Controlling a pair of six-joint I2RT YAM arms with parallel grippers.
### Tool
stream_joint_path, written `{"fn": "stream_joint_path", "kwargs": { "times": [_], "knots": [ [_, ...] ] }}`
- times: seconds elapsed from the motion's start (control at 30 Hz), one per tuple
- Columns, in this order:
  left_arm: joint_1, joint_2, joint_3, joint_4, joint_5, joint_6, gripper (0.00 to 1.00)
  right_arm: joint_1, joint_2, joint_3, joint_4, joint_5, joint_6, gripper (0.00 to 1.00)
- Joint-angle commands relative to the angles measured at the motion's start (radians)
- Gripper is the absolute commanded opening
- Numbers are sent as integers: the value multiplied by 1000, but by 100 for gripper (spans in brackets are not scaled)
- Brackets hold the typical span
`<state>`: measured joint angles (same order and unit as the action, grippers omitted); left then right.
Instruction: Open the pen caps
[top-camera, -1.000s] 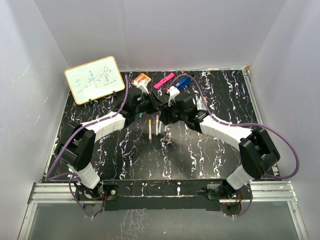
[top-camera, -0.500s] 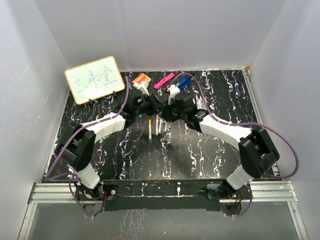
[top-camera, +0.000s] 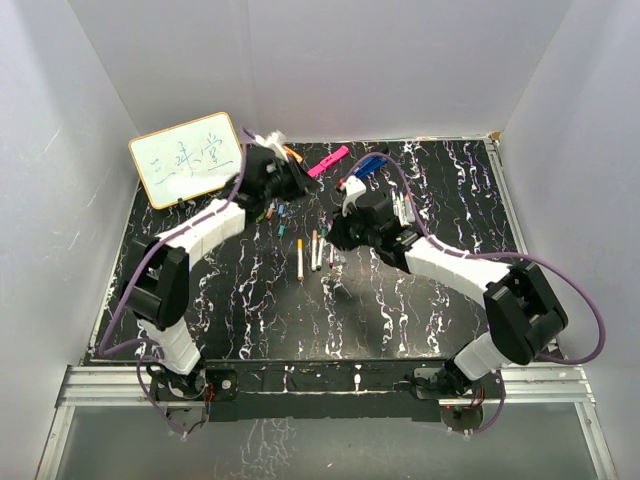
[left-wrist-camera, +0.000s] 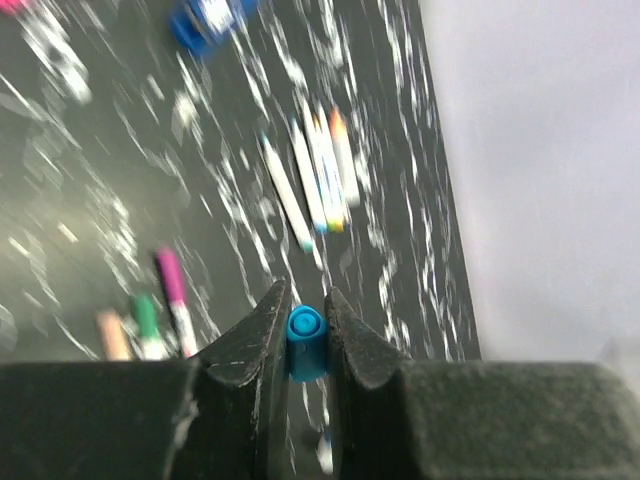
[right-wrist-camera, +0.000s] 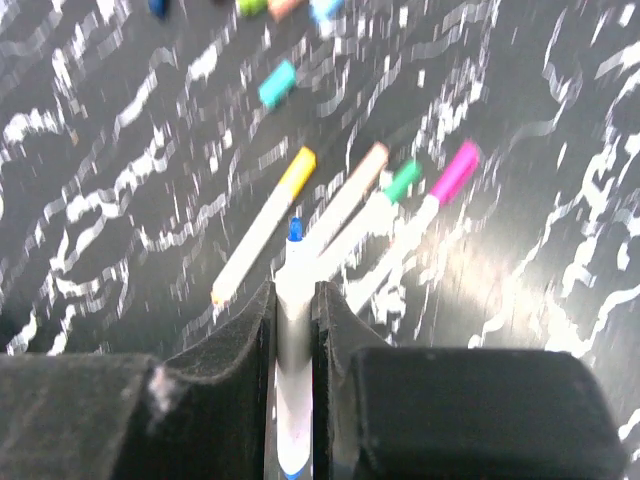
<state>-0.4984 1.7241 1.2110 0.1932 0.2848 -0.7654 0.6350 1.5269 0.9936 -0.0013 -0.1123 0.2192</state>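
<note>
1. Left gripper (left-wrist-camera: 305, 306) pinches a blue cap (left-wrist-camera: 306, 345) tight between its fingers, raised near the whiteboard (top-camera: 188, 158).
2. Right gripper (right-wrist-camera: 293, 300) clamps a white pen (right-wrist-camera: 293, 272), its blue tip bare, above capped pens (right-wrist-camera: 345, 201) lying on the table.

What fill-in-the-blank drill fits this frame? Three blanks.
The left gripper pinches a ____ cap.
The right gripper grips a white ____ with its blue tip bare.
The whiteboard stands at the table's far ____ corner.
Missing: blue; pen; left.
</note>
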Motion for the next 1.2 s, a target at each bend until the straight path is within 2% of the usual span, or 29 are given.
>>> {"fn": "stream_joint_path", "kwargs": {
  "times": [0.0, 0.13, 0.27, 0.43, 0.47, 0.57, 0.8, 1.17],
  "knots": [
    [161, 53, 155, 16, -67, 35, 0, 9, -73, -85, -89, -30, 2, 0],
    [179, 73, 217, -20, -67, 55, 0, 9, -102, -92, -96, 32, -6, 0],
    [179, 21, 177, -87, -89, 92, 0, 5, -84, -16, -139, 161, -7, 0],
    [179, -66, 75, -248, -158, 186, 0, -24, 60, 135, -222, 273, -43, 0],
    [179, -121, 12, -296, -209, 214, 0, -35, 133, 205, -240, 320, -73, 0],
    [179, -168, -60, -337, -264, 249, 0, -49, 224, 271, -241, 364, -100, 0],
    [179, -194, -109, -392, -337, 304, 0, -99, 393, 375, -251, 410, -139, 0],
    [179, -118, -146, -370, -343, 316, 0, -191, 490, 428, -240, 380, -191, 0]
  ]
}}
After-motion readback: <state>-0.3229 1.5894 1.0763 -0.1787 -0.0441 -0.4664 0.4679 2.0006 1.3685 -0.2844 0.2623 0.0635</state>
